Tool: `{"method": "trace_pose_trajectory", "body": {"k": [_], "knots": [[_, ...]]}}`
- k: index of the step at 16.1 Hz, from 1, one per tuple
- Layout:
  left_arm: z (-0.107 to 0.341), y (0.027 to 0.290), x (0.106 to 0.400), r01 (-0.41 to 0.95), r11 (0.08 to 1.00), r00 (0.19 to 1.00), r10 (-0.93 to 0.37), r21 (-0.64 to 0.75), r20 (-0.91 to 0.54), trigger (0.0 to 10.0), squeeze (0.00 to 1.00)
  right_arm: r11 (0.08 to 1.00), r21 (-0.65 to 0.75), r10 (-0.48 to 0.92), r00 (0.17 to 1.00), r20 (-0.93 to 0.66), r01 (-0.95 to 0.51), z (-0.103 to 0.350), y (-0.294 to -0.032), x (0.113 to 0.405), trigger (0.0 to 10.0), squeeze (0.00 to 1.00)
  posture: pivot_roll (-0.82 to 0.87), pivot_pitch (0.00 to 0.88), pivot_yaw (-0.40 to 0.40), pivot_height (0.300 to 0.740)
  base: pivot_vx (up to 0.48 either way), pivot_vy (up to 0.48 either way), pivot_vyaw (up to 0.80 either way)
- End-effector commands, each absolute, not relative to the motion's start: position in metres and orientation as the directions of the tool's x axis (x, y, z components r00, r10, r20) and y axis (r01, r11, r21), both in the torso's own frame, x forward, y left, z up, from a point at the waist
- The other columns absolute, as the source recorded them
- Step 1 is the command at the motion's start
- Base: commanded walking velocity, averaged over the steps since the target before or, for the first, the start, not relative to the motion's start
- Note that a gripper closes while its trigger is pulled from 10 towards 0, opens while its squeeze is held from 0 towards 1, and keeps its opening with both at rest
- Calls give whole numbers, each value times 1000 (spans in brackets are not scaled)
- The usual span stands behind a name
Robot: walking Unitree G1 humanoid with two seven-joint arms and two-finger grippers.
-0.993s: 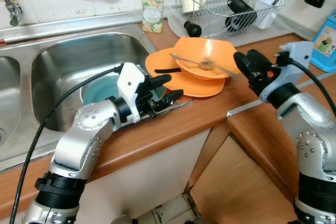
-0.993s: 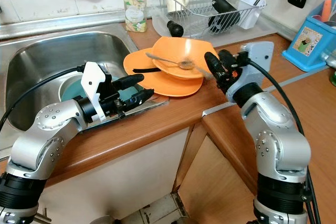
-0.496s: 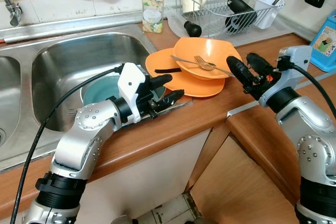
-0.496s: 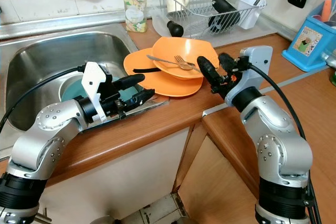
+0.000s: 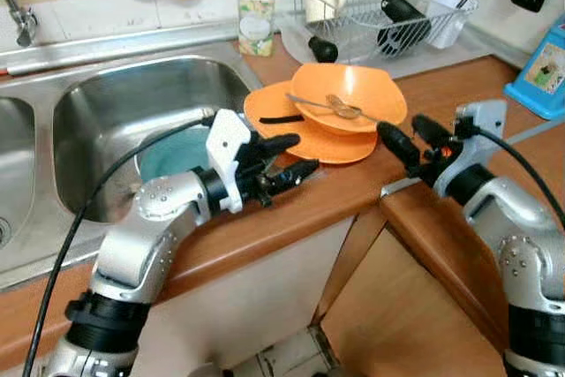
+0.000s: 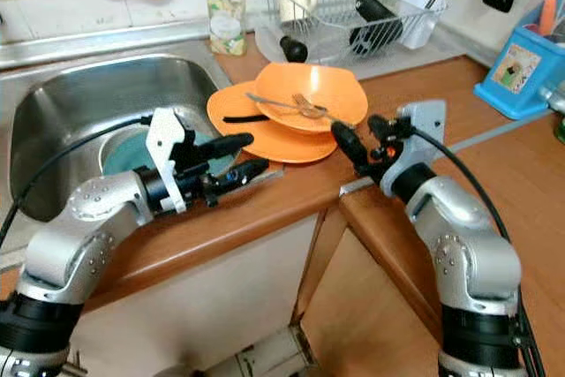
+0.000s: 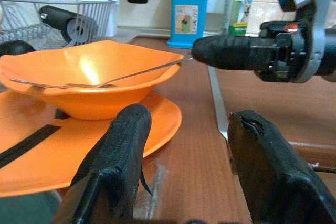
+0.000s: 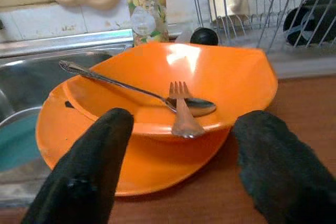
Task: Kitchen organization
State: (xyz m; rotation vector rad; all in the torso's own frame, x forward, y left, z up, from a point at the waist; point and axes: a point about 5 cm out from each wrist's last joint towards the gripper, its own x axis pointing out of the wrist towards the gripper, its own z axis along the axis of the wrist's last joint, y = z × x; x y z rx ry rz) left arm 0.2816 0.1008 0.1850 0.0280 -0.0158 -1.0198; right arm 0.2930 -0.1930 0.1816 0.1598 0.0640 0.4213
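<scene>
An orange bowl (image 5: 349, 94) sits on an orange plate (image 5: 291, 134) on the wooden counter, just right of the sink. A spoon (image 8: 136, 90) and a fork (image 8: 184, 111) lie inside the bowl, the fork handle sticking out over the near rim. My right gripper (image 5: 400, 126) is open, a short way back from that rim, with nothing between its fingers. My left gripper (image 5: 303, 153) is open too, hovering at the sink's right edge beside the plate. A teal dish (image 5: 172, 152) lies in the sink basin behind the left arm.
At the back stand a soap bottle (image 5: 256, 15) and a wire dish rack (image 5: 380, 6) holding a mug, a black bottle and a white cutlery cup. A blue box (image 5: 540, 77) is far right. The steel sink (image 5: 115, 103) lies left, and a wooden cabinet panel (image 5: 406, 306) below the counter.
My right gripper has come down a little near the bowl rim; the fork now rests in the bowl. My left gripper has edged slightly toward the plate.
</scene>
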Motion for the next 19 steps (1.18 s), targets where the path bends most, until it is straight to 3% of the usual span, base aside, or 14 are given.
{"method": "trace_pose_trajectory", "body": {"k": [1,19], "knots": [[191,96,280,865,500,500,-866,50,8,10000,0,894,143,430,903,-12,-424,186,-194,297,0,0,-214,0,-5,740,0,0,0],[193,93,279,871,487,488,-873,65,-1,10000,0,885,102,457,889,2,-455,184,-198,310,0,0,-212,0,0,740,0,0,0]]}}
